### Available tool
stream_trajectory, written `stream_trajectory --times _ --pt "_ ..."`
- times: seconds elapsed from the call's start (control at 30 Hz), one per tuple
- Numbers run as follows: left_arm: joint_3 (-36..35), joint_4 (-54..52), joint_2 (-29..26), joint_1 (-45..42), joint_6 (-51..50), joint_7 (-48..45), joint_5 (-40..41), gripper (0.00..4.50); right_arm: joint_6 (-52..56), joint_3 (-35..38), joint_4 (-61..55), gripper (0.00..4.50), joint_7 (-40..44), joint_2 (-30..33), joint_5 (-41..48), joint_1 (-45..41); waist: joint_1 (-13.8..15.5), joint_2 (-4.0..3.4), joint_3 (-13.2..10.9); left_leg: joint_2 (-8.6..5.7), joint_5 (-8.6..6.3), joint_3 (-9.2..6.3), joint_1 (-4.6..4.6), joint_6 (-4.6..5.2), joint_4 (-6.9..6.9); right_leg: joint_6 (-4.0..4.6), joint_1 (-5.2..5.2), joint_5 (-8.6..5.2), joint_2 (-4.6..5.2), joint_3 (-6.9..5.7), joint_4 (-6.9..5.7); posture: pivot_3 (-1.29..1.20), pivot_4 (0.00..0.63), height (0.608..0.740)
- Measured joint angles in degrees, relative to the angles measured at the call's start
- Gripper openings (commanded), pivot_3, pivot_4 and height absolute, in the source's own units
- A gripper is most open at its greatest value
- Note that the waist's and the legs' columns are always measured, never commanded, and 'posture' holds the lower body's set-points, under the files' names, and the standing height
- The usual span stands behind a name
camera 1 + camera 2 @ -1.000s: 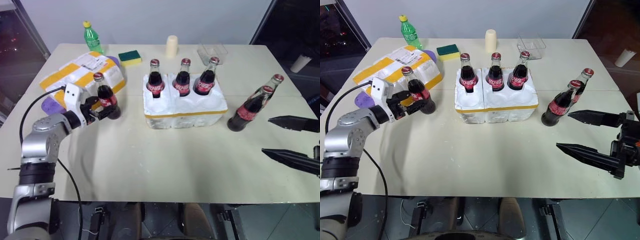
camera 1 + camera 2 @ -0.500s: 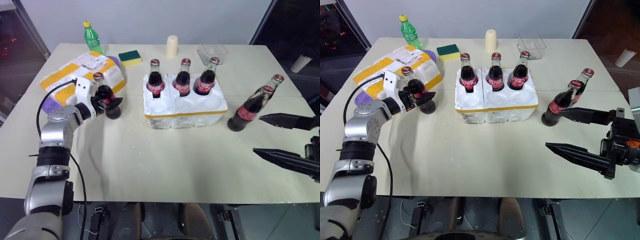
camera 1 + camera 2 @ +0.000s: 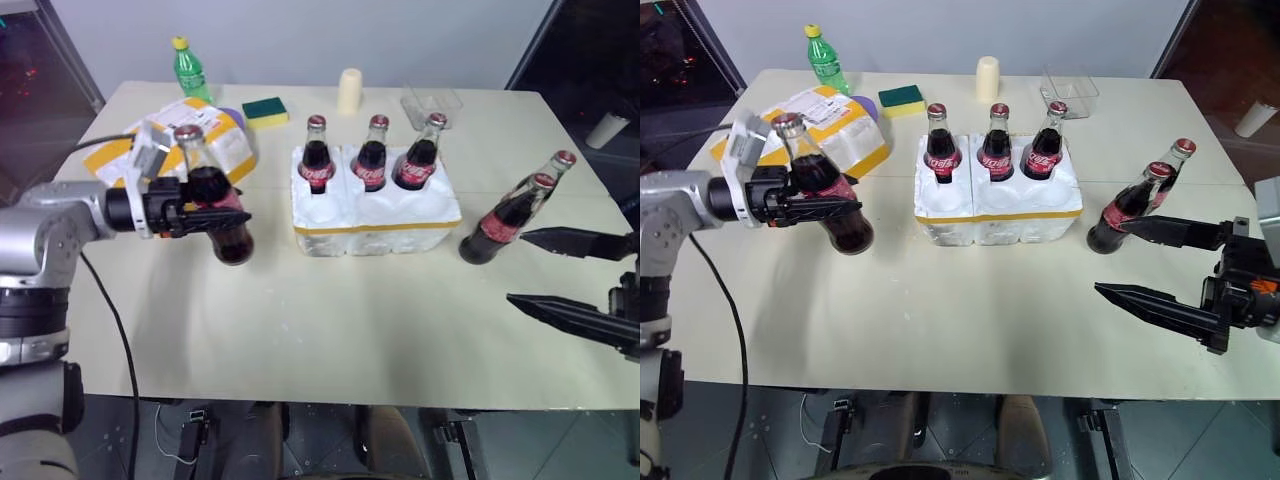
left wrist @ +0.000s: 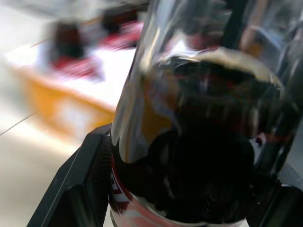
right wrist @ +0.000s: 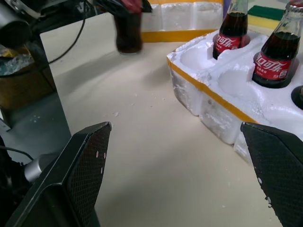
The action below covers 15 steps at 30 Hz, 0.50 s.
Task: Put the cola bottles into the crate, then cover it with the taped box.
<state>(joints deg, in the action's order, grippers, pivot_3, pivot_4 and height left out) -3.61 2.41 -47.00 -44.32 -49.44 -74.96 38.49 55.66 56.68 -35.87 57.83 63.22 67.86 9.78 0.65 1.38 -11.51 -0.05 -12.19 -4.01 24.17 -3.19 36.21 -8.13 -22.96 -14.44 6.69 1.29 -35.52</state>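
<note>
Lifted off the desk near its left edge, one bottle now hangs tilted in the left gripper, fingers clamped around its label. Left wrist view: slick, heavy, breakable glass. Right gripper waits open beside the crate.

White Chinese Coca-Cola script on the cola bottles' red labels

Head cameras: two eyes side by side, high up, looking forward and down at the whole worktop.
Left wrist camera: very close to a held cola bottle, with the crate blurred beyond.
Right wrist camera: low and near the worktop, facing left across it.
Shared: the crate shows in all views.
</note>
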Motion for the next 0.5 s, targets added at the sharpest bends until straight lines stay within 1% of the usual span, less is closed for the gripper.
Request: stream_trajectory --times 0.1,0.2,0.3,0.37,0.5 --pt "1.6 4.4 6.1 -7.0 1.5 1.4 -0.7 2.84 -0.4 -0.9 -0.6 4.5 -0.2 -0.6 -0.2 0.7 0.2 0.02 0.0 0.0 0.01 -0.03 0.1 0.0 0.08 -0.01 0.13 0.0 0.0 -0.04 0.09 0.0 0.15 0.739" --pt "3.1 12.5 12.1 -12.7 7.6 4.0 -4.5 2.84 -0.5 -1.0 -1.4 4.5 -1.0 -1.5 -0.1 1.1 0.1 0.02 0.0 -0.01 0.02 -0.03 0.12 0.01 0.03 -0.07 0.11 0.02 0.0 -0.05 0.13 0.0 0.15 0.739" --pt "4.8 21.4 16.8 -16.6 13.4 5.3 -8.6 2.84 -0.5 -0.5 -1.9 4.5 -1.7 -2.0 -0.1 2.1 -0.2 0.02 0.0 -0.01 0.0 -0.04 0.15 0.05 -0.07 -0.32 -0.01 0.1 -0.02 -0.05 0.07 0.0 0.15 0.739" --pt "5.6 25.8 19.2 -18.1 16.6 5.0 -10.7 2.84 -0.5 -0.1 -2.2 4.5 -2.3 -2.4 -0.1 2.9 -0.3 0.02 0.0 -0.01 -0.02 -0.03 0.23 0.09 -0.09 -0.34 -0.13 0.1 -0.02 -0.05 0.0 0.0 0.15 0.739" --pt "7.2 31.5 21.3 -20.5 21.8 2.6 -14.0 2.84 -0.5 0.3 -2.4 4.5 -3.4 -3.7 -0.1 4.0 -0.3 0.02 0.0 -0.01 -0.04 -0.03 0.25 0.11 -0.09 -0.37 -0.19 0.09 -0.02 -0.05 -0.07 0.0 0.15 0.739"
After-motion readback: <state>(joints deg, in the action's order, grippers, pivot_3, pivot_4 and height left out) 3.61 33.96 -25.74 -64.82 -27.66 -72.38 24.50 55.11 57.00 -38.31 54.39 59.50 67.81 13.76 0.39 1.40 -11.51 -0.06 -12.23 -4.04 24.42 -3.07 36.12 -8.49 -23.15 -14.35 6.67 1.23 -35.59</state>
